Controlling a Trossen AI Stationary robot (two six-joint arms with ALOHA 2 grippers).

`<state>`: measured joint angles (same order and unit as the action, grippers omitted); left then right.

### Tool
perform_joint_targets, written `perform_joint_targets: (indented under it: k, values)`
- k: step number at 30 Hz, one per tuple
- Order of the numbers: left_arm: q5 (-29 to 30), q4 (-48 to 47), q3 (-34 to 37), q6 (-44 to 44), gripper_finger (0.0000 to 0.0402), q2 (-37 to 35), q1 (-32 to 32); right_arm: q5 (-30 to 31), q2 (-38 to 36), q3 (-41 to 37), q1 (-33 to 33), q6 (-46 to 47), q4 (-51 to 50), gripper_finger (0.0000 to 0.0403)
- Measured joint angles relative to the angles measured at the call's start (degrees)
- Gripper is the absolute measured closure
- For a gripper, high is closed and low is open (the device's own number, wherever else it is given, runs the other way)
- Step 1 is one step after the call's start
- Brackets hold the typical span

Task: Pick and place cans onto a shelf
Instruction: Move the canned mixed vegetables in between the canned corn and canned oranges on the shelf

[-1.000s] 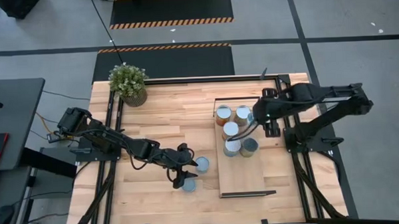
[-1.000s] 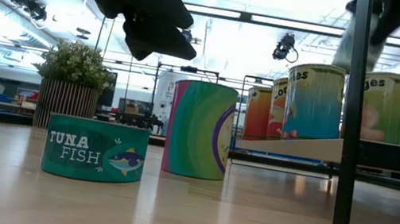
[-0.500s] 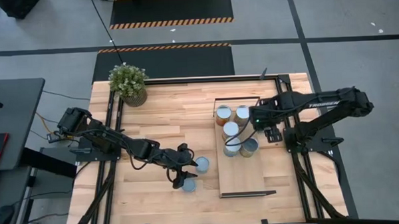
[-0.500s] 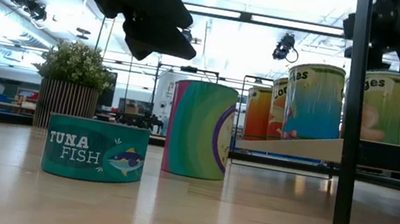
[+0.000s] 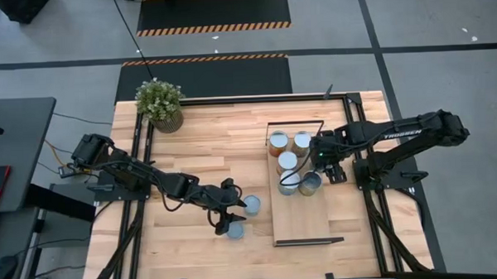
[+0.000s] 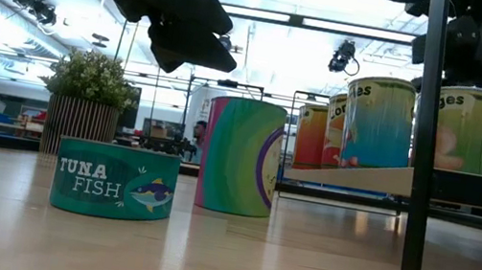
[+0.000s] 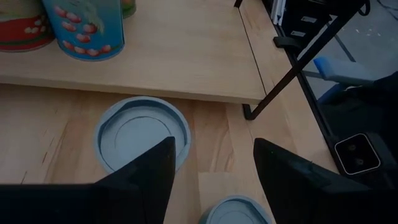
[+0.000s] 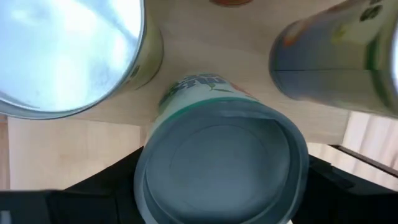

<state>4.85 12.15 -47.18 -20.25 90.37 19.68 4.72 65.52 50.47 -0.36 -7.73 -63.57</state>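
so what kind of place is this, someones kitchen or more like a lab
Most likely a robotics lab or workshop, not a kitchen. Black-and-yellow hazard-striped mats lie on a grey floor marked with dark lines, the wooden table sits on a metal frame with two robot arms, and ceiling strip lights run across a big open hall.

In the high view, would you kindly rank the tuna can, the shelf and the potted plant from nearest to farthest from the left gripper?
1. Tuna can, directly under the left gripper.
2. Shelf, on the gripper's right.
3. Potted plant, at the table's far left corner.

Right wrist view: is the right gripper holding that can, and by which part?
Most likely yes, by its side walls. The can stands inside the right gripper, flanked by the fingers.
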Motion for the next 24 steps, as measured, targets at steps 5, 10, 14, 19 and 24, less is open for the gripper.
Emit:
perform_joint_targets:
  k: [5,10,14,19,24]
  values:
    - [0.0,0.0,0.0,0.4,0.0179,0.0,0.0,0.0,0.0,-0.9,0.0,-1.4,2.3,0.0106]
    - [0.0,0.0,0.0,0.5,0.0179,0.0,-0.2,-0.3,0.0,-1.3,0.0,-2.5,4.3,0.0095]
    - [0.0,0.0,0.0,0.5,0.0179,0.0,-0.2,-0.3,0.1,-1.3,0.0,-1.8,5.0,0.0080]
    - [0.0,0.0,0.0,0.0,0.0179,0.0,-0.2,-0.5,0.1,-1.3,0.0,-1.4,5.2,0.0059]
    - [0.0,0.0,0.0,0.4,0.0179,0.0,-0.6,-0.4,0.1,-1.3,0.0,-2.2,6.7,0.0053]
